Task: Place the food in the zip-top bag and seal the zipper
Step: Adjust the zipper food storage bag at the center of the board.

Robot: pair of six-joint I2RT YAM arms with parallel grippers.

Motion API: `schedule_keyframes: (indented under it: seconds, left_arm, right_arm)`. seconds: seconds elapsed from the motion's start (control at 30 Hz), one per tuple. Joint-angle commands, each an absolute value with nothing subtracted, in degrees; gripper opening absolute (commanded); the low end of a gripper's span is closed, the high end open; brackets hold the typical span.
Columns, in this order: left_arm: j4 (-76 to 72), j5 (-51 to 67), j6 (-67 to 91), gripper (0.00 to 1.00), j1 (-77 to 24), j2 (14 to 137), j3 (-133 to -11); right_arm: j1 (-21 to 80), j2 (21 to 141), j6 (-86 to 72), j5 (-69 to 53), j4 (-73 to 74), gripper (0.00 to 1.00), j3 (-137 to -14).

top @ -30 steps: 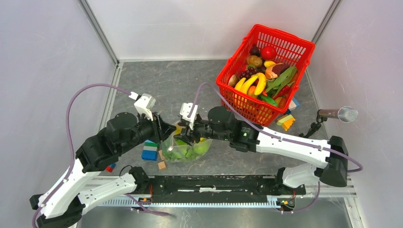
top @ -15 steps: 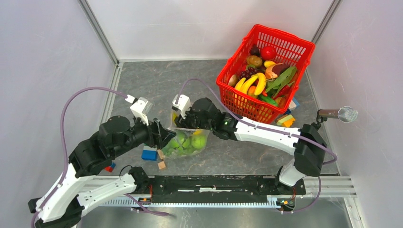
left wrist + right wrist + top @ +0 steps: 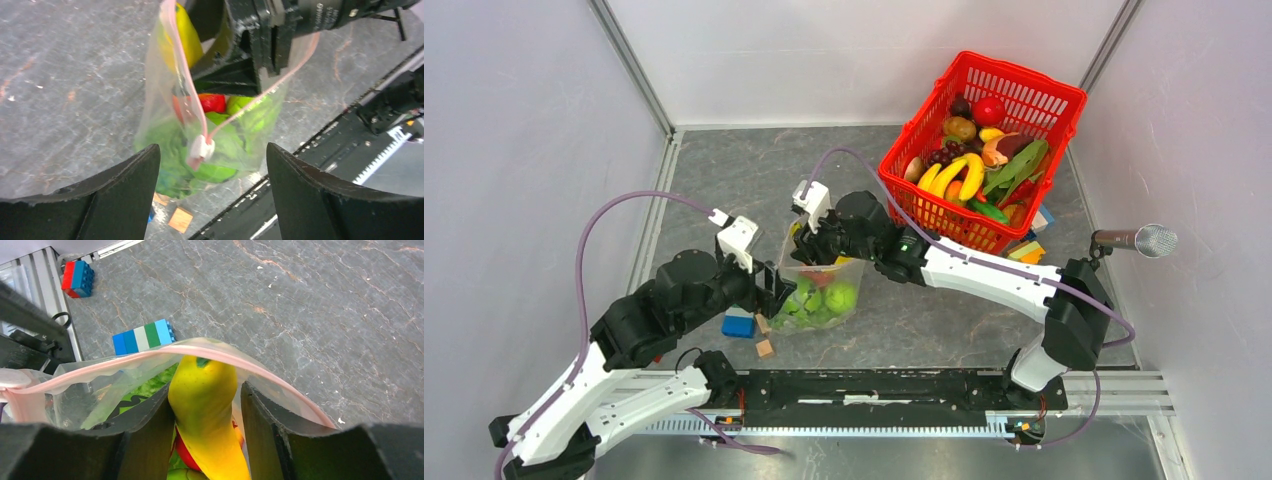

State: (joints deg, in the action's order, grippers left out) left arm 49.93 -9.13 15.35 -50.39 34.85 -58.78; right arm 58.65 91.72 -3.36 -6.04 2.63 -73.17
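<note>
The clear zip-top bag point(image 3: 819, 300) stands on the grey table, holding green lettuce point(image 3: 170, 145), a red apple point(image 3: 212, 102) and round green fruit point(image 3: 841, 297). Its pink zipper point(image 3: 187, 85) gapes, with the white slider point(image 3: 202, 149) hanging at the near end. My right gripper point(image 3: 817, 248) reaches into the bag's mouth from above. In the right wrist view that gripper point(image 3: 206, 387) is shut on a yellow banana point(image 3: 205, 400), inside the pink zipper point(image 3: 150, 356). My left gripper point(image 3: 212, 147) is open just short of the slider, touching nothing.
A red mesh basket point(image 3: 1024, 78) full of toy food stands at the back right. A blue-green block point(image 3: 739, 320) and a wooden cube point(image 3: 765, 348) lie left of the bag. A red-blue block point(image 3: 77, 277) is near the rail. A microphone point(image 3: 1144, 240) stands at the right.
My left gripper has opened wide and let go of the bag's edge. My right gripper has moved farther from the bases with the banana, and the bag now stands taller.
</note>
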Motion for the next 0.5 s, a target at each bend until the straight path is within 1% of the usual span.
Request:
schedule_keyframes:
  seconds: [0.0, 0.07, 0.1, 0.13, 0.23, 0.33, 0.37, 0.43, 0.47]
  left_arm:
    - [45.4, -14.8, 6.5, 0.88, -50.5, 34.3, -57.9]
    - [43.6, -14.5, 4.2, 0.92, -50.5, 34.2, -56.4]
    - [43.1, -13.0, 2.7, 0.92, -50.5, 34.5, -55.7]
    - [43.4, -11.4, 2.1, 0.9, -50.5, 35.1, -55.6]
    - [45.9, -6.1, 1.8, 0.77, -50.5, 37.1, -57.0]
    - [47.2, -5.6, 2.1, 0.57, -50.5, 36.8, -57.1]
    - [47.2, -5.7, 2.2, 0.52, -50.5, 36.1, -57.1]
    - [46.6, -6.4, 2.6, 0.36, -50.5, 34.8, -56.7]
    - [46.1, -7.4, 2.9, 0.25, -50.5, 34.1, -56.4]
  right_arm:
    - [58.6, 90.9, -3.2, -8.5, 0.8, 0.55, -73.9]
    - [58.6, 90.7, -3.2, -9.4, 0.5, 0.56, -73.5]
    - [58.6, 90.7, -3.3, -9.6, 0.4, 0.56, -73.3]
    - [58.6, 90.6, -3.4, -9.5, 0.4, 0.56, -73.2]
    - [58.6, 90.7, -3.3, -9.0, 0.4, 0.56, -73.6]
    - [58.5, 90.8, -2.7, -8.4, 0.5, 0.56, -74.6]
    - [58.4, 90.9, -2.6, -8.2, 0.8, 0.56, -74.9]
    - [58.4, 90.8, -2.6, -8.4, 1.0, 0.56, -75.2]
    - [58.4, 90.6, -2.5, -8.8, 1.1, 0.56, -75.3]
